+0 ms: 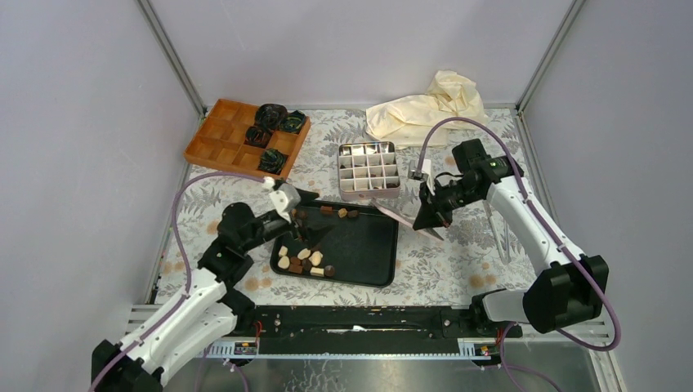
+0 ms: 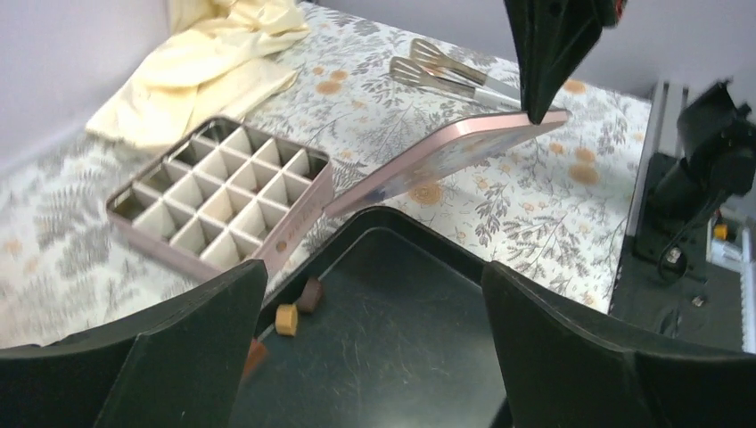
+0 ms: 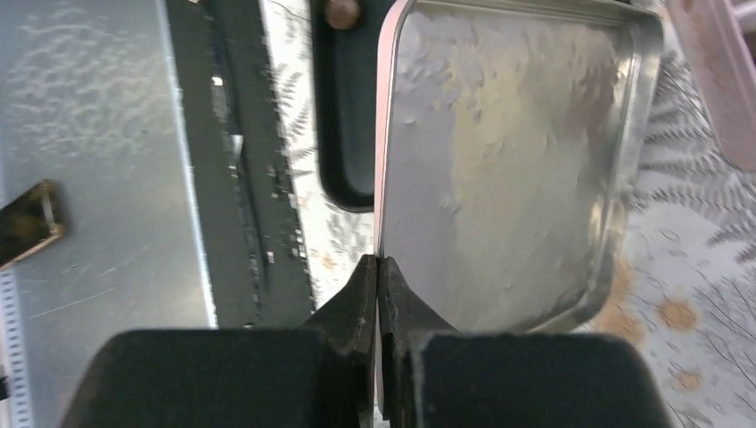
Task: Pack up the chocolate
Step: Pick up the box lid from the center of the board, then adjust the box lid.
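Pinching right fingers [image 3: 353, 305], lid [image 3: 508, 178] shiny inside

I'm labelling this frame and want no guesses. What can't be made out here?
Top view: the open left gripper hides part of the black plastic tray, so the small brown and cream chocolates cannot be counted.
Left wrist view: divider walls hide most cell floors of the pink gridded tin.
Right wrist view: the shiny metal lid, pinched in the shut right gripper, blocks most of the table.

White arm links [image 1: 531, 220], black joints [image 1: 564, 290], looping purple cables [image 1: 454, 120], black wedge-shaped gripper fingers [image 2: 178, 357], green wrist light [image 1: 493, 163]
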Tool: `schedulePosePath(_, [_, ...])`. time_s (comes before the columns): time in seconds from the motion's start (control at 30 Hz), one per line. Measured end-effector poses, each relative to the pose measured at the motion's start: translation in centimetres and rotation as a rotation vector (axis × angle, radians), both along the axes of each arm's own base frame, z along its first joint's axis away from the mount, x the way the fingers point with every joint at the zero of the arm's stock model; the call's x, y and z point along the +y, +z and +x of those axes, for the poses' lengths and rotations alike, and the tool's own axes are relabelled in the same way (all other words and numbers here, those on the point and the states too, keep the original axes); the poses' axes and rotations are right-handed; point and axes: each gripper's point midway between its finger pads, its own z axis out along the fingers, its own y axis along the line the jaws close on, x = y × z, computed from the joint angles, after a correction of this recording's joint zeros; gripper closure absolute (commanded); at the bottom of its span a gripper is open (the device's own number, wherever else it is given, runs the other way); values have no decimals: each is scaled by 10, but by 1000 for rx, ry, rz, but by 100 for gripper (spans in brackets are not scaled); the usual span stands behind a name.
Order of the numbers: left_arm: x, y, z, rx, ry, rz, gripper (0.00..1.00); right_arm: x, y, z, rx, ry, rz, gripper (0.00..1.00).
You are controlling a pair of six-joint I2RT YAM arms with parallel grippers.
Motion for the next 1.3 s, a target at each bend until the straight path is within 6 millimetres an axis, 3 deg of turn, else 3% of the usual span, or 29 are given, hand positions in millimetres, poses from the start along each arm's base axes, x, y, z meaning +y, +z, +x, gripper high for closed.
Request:
schedulePosePath(0.23, [-46,13,4,-246,-178,213,1,12,32,-22,28,98,128,100])
schedulePosePath(0.53, [-90,-8,23,-315,-337,351,8,20,39,-36,56,179,161,100])
schedulePosePath(0.67, [-102,-20,18,-287,-425,360,23,22,44,-36,41,205,164,100])
schedulePosePath(0.83, [-116,-28,1,-276,-518,353,58,25,46,-37,34,229,166,100])
schedulePosePath(0.97, [-123,-31,-4,-277,-544,358,100,26,44,-38,55,241,161,100])
schedulePosePath(1.03, [-123,-35,-8,-264,-563,366,100,24,43,-37,60,237,147,100])
schedulePosePath(1.07, [-123,-35,-9,-266,-565,365,100,24,43,-37,64,237,145,94])
schedulePosePath(1.2, [-122,-30,-9,-253,-544,351,100,26,49,-35,64,231,155,44])
schedulePosePath(1.3, [-119,-20,-11,-231,-504,309,100,29,64,-26,22,219,172,24])
